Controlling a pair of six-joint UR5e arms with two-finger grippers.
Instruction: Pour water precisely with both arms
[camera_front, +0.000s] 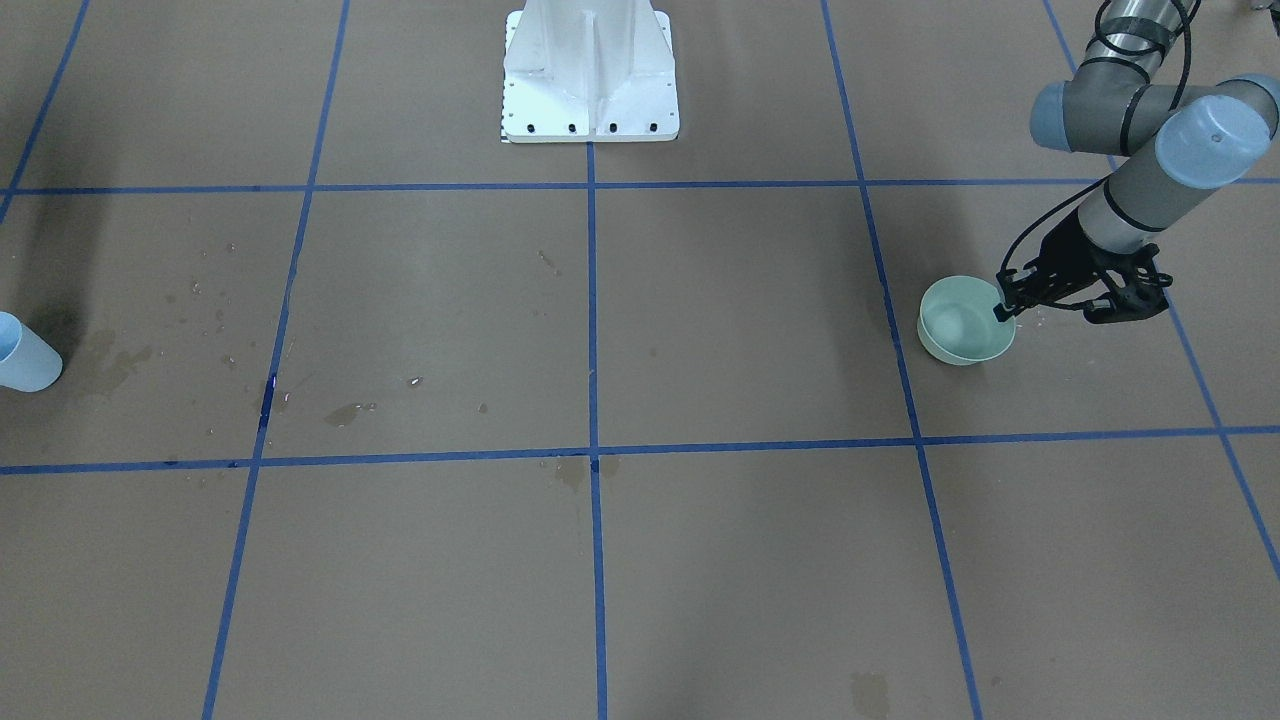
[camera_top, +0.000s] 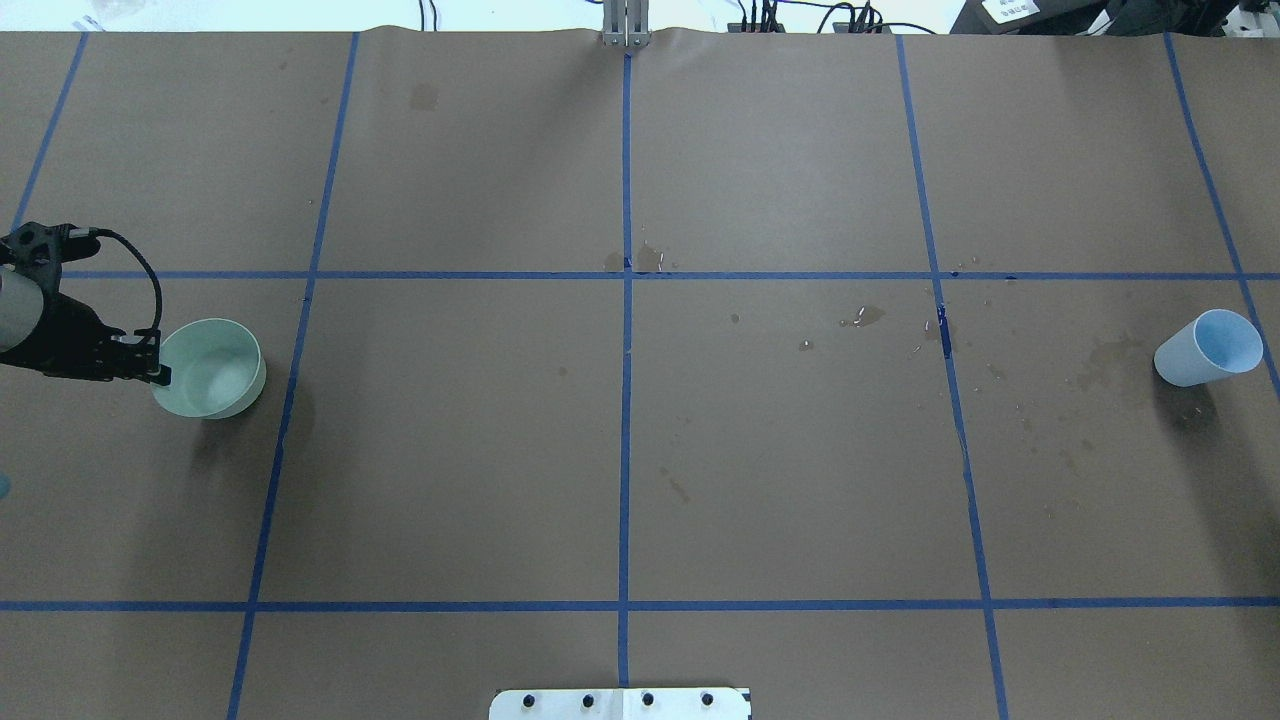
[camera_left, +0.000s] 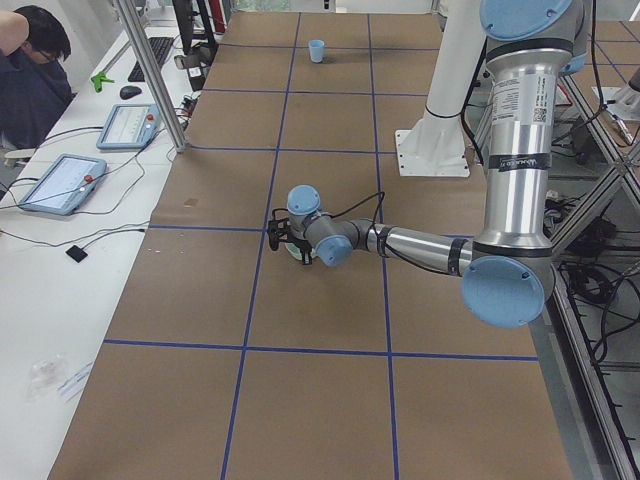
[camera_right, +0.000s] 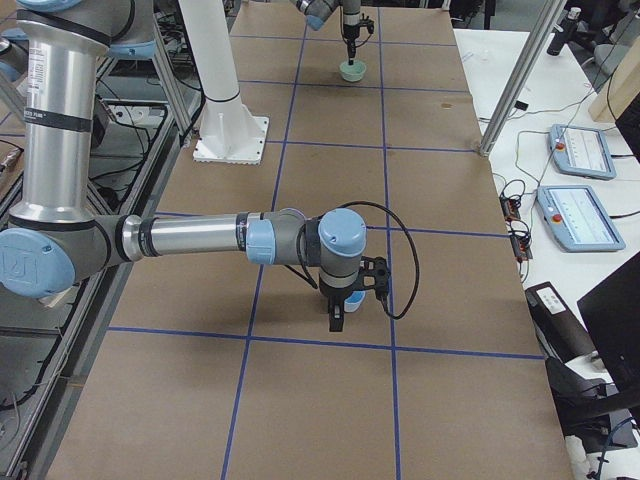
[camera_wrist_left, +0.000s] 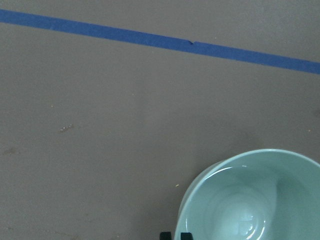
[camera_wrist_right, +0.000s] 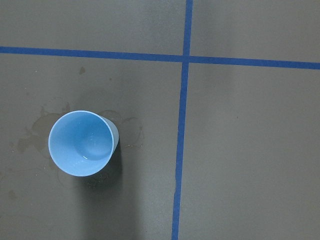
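Note:
A pale green bowl (camera_front: 958, 330) stands on the brown paper at my left side; it also shows in the overhead view (camera_top: 212, 368) and in the left wrist view (camera_wrist_left: 260, 200). My left gripper (camera_front: 1003, 311) (camera_top: 157, 372) is shut on the bowl's rim, its two black fingertips (camera_wrist_left: 165, 235) straddling the rim. A faint sheen of water (camera_wrist_left: 245, 225) lies in the bowl's bottom. A light blue cup (camera_top: 1205, 348) (camera_wrist_right: 81, 143) stands upright at my right side. My right gripper (camera_right: 337, 318) hangs over it, fingers down; it is open.
Blue tape lines (camera_top: 626, 400) divide the paper into squares. Dark dried stains (camera_top: 1105, 360) lie near the cup and mid-table. The white pedestal (camera_front: 590, 70) stands at the robot's side. A person (camera_left: 30, 80) and tablets (camera_left: 60, 182) are beside the table.

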